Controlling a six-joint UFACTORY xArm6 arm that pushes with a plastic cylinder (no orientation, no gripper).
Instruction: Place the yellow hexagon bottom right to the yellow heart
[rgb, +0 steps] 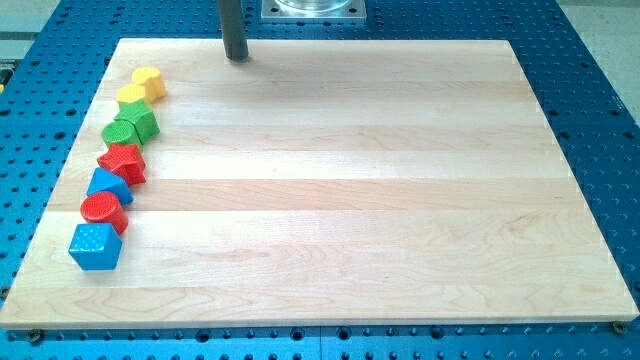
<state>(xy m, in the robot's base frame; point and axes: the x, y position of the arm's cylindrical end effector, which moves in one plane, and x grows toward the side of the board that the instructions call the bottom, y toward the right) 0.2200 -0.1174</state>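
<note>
The yellow heart (150, 80) lies near the board's top left, at the head of a column of blocks. The yellow hexagon (131, 96) touches it just below and to its left. My tip (237, 57) rests on the board near the top edge, well to the right of both yellow blocks and touching neither.
Below the yellow blocks the column runs down the wooden board's (330, 180) left edge: two green blocks (133, 127), a red star-like block (122, 161), a blue block (108, 185), a red cylinder (102, 210) and a blue cube (95, 245). A blue perforated table (600, 100) surrounds the board.
</note>
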